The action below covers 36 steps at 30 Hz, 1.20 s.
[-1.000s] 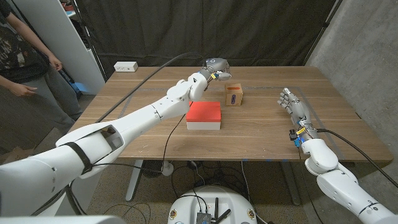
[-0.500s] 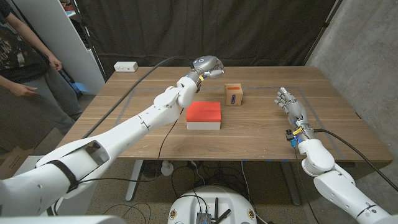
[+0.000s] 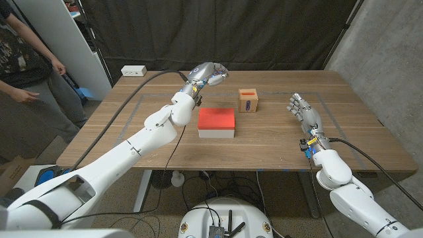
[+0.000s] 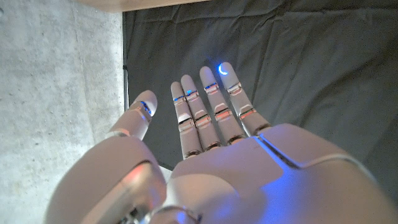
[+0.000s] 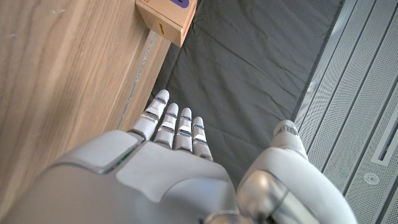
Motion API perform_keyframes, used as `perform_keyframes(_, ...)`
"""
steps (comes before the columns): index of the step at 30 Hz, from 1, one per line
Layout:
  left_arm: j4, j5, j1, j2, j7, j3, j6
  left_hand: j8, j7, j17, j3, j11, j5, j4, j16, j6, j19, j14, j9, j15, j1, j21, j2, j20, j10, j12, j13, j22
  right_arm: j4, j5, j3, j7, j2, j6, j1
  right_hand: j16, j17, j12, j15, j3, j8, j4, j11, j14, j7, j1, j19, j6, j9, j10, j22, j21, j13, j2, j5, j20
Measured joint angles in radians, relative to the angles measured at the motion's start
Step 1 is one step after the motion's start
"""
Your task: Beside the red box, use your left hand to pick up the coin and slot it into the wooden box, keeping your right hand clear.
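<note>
Red box (image 3: 217, 122), mid surface (image 3: 264, 145). Wooden box (image 3: 248, 100) just behind it to the right, purple label on its front; red slot marking on its top face. Coin: not discernible. Left hand (image 3: 206, 74) raised behind the red box, fingers (image 4: 211, 112) partly curled, slightly apart, empty. Right hand (image 3: 305, 114) near the right edge, well apart from both boxes, fingers (image 5: 171, 124) extended, holding nothing. Person (image 3: 23, 59) at left, partly cut off.
</note>
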Motion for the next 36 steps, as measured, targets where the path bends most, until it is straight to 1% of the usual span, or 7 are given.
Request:
perform_keyframes(4, -0.046, -0.076, 0.073, 0.02, 0.04, -0.057, -0.032, -0.021, 0.023, 0.002, -0.015, 0.022, -0.008, 0.0, -0.042, -0.033, -0.069, -0.063, -0.006, 0.005, 0.007, -0.052, -0.007, -0.002, -0.05, -0.038, 0.0, -0.059, -0.014, -0.003, -0.006, 0.0, 0.003, -0.003, -0.005, 0.0, 0.0, 0.0, 0.0, 0.0, 0.0, 0.0, 0.0, 0.0, 0.0, 0.0, 0.002, 0.0, 0.0, 0.0, 0.0, 0.0, 0.0, 0.0, 0.0, 0.002)
perform_keyframes(11, -0.103, -0.203, 0.202, 0.058, 0.065, -0.156, -0.087, -0.078, 0.045, 0.002, -0.105, 0.082, -0.018, 0.011, -0.16, -0.177, -0.191, -0.219, -0.02, 0.01, 0.003, -0.182, -0.02, -0.034, -0.215, -0.155, -0.006, -0.2, -0.026, -0.013, -0.02, -0.008, 0.015, -0.009, -0.007, 0.0, 0.0, 0.0, 0.0, -0.003, 0.0, 0.003, 0.0, 0.0, 0.0, 0.0, 0.002, 0.0, 0.0, 0.0, 0.0, 0.0, 0.0, 0.0, 0.0, 0.002)
perform_keyframes(14, -0.116, -0.244, 0.237, 0.071, 0.067, -0.183, -0.11, -0.082, 0.05, 0.0, -0.14, 0.097, -0.023, 0.013, -0.199, -0.222, -0.213, -0.251, -0.024, 0.012, -0.019, -0.221, -0.034, -0.066, -0.26, -0.192, -0.008, -0.213, -0.029, -0.021, -0.027, -0.012, 0.02, -0.012, -0.005, 0.0, 0.0, 0.0, 0.0, -0.003, 0.0, 0.003, 0.0, 0.0, 0.001, 0.0, 0.002, 0.01, 0.0, 0.0, 0.0, 0.0, 0.0, 0.0, -0.004, 0.002)
perform_keyframes(16, -0.128, -0.275, 0.278, 0.085, 0.068, -0.214, -0.13, -0.082, 0.053, -0.001, -0.157, 0.108, -0.023, 0.012, -0.214, -0.234, -0.21, -0.254, -0.024, 0.012, -0.032, -0.235, -0.044, -0.072, -0.271, -0.206, -0.008, -0.217, -0.031, -0.03, -0.033, -0.018, 0.023, -0.015, -0.004, 0.0, 0.0, 0.0, 0.0, -0.003, 0.0, 0.003, 0.0, 0.0, 0.001, 0.0, -0.002, 0.01, 0.0, 0.0, 0.0, 0.0, 0.0, 0.0, -0.004, 0.006)
perform_keyframes(20, -0.142, -0.34, 0.344, 0.109, 0.076, -0.267, -0.184, -0.089, 0.051, -0.001, -0.189, 0.111, -0.031, 0.019, -0.251, -0.288, -0.216, -0.292, -0.029, 0.012, -0.065, -0.271, -0.06, -0.077, -0.312, -0.238, -0.012, -0.217, -0.037, -0.043, -0.045, -0.027, 0.029, -0.021, -0.001, 0.0, 0.0, 0.0, -0.001, -0.003, 0.0, 0.003, 0.0, -0.006, 0.001, 0.0, -0.013, 0.01, 0.0, 0.0, 0.0, -0.004, 0.0, 0.0, -0.004, 0.002)
perform_keyframes(28, -0.142, -0.44, 0.447, 0.134, 0.076, -0.35, -0.294, -0.093, 0.06, 0.0, -0.236, 0.123, -0.034, 0.024, -0.342, -0.42, -0.293, -0.383, -0.034, 0.027, -0.104, -0.372, -0.063, -0.073, -0.413, -0.305, -0.012, -0.217, -0.04, -0.056, -0.06, -0.034, 0.037, -0.022, -0.002, -0.005, 0.0, 0.0, -0.006, -0.003, 0.0, 0.003, 0.0, -0.013, 0.001, 0.0, -0.018, 0.01, 0.0, 0.0, 0.0, -0.004, 0.0, 0.0, -0.004, 0.0)
perform_keyframes(36, -0.087, -0.546, 0.494, 0.117, 0.037, -0.376, -0.404, -0.097, 0.063, 0.002, -0.275, 0.128, -0.038, 0.026, -0.4, -0.538, -0.365, -0.457, -0.038, 0.05, -0.159, -0.467, -0.075, -0.073, -0.498, -0.328, -0.012, -0.214, -0.037, -0.061, -0.07, -0.031, 0.041, -0.003, -0.005, -0.005, 0.0, 0.0, 0.0, -0.007, 0.0, 0.007, -0.001, -0.018, 0.001, 0.0, -0.027, 0.01, 0.0, -0.01, 0.0, -0.004, 0.0, 0.0, -0.004, 0.002)
